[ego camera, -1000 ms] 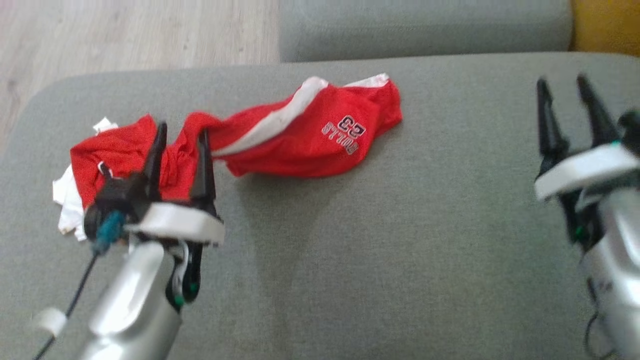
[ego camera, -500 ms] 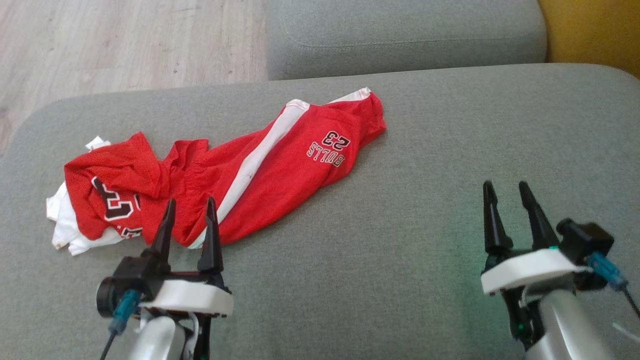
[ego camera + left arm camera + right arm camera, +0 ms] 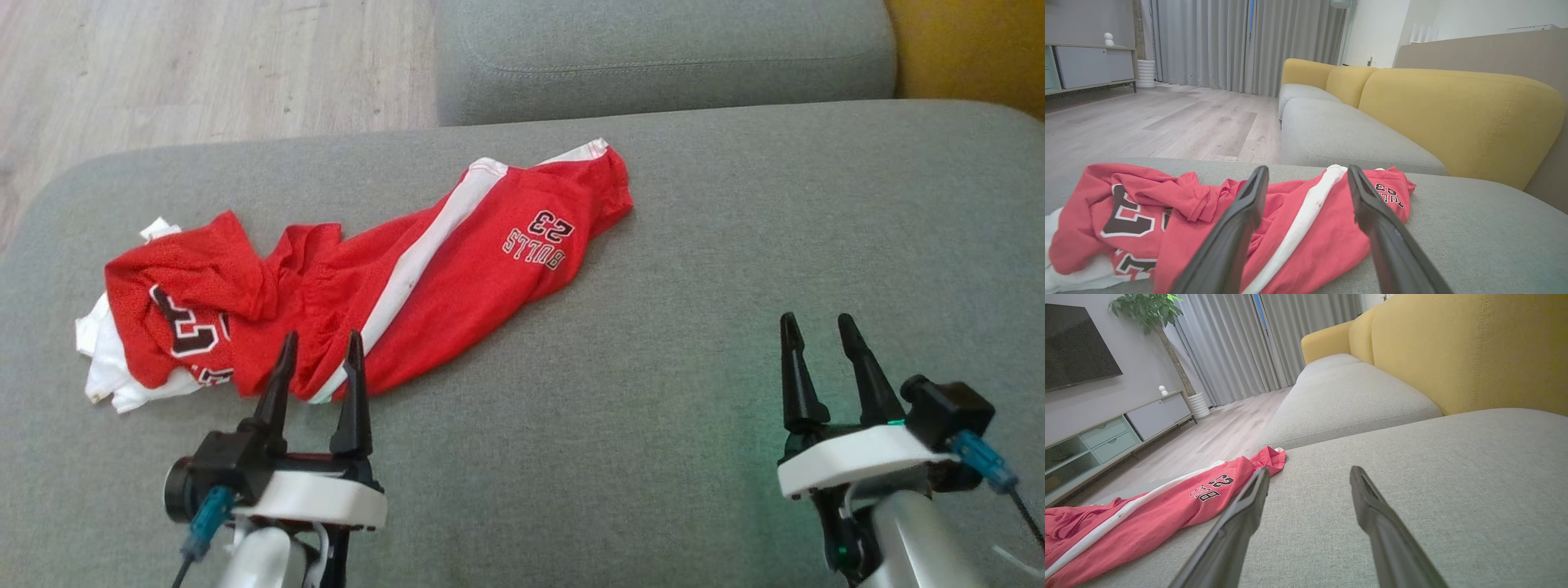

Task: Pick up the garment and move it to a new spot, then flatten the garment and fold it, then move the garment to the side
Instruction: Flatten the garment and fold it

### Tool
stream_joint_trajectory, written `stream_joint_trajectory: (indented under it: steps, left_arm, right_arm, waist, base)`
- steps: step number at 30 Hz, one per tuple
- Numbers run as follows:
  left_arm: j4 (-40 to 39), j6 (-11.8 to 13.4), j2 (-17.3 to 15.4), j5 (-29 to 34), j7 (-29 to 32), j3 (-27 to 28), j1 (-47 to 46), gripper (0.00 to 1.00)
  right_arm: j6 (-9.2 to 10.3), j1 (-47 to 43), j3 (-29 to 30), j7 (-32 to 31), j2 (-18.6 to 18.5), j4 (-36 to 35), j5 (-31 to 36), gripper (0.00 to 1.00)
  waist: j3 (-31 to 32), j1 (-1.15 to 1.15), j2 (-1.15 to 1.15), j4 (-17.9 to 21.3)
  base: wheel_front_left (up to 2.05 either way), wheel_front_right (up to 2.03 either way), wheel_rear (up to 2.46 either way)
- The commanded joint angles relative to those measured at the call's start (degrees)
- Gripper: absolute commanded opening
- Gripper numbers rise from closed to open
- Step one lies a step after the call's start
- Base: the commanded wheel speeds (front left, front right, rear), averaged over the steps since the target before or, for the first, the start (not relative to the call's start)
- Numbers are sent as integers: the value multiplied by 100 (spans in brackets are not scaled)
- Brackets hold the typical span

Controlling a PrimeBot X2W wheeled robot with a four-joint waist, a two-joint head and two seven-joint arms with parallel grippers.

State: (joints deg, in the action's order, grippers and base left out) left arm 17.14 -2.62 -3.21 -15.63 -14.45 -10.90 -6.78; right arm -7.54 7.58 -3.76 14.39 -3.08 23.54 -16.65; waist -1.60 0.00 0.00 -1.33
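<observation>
The garment (image 3: 457,269) is a pair of red shorts with a white side stripe and "BULLS 23" print, lying crumpled across the left half of the grey cushion (image 3: 694,327); its left end is bunched, with some white cloth showing. In the left wrist view the garment (image 3: 1298,220) lies just past the fingers. My left gripper (image 3: 320,347) stands open at its near edge, holding nothing. My right gripper (image 3: 816,327) is open over bare cushion far to the right, with the garment (image 3: 1167,506) off to its left.
A second grey seat cushion (image 3: 661,57) lies behind, with a yellow sofa back (image 3: 1453,118) to the right. Wooden floor (image 3: 204,73) lies beyond the cushion's far left edge. A TV cabinet (image 3: 1106,433) and curtains stand across the room.
Both arms have drawn back toward me, the left off the bunched cloth to its near edge. The garment now lies flatter. The head camera has also shifted.
</observation>
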Motion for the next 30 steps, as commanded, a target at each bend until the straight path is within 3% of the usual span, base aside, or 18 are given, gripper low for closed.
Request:
stream_joint_trajectory:
  steps: [1,21,30]
  left_arm:
    - [-158,-37,-8,56,-54,249,-234,100]
    - [15,-122,32,124,-54,186,-598,100]
    - [1183,-142,11,546,155,-169,-1735,100]
  right_arm:
    - [5,209,-129,61,18,-207,-8,100]
    - [5,500,-7,61,20,-327,77,100]
    - [5,789,-84,61,20,-438,88,100]
  waist:
    - [-12,0,0,-20]
    - [-405,0,0,-120]
    - [-817,0,0,161]
  base:
    - [0,0,0]
    - [0,0,0]
    - [0,0,0]
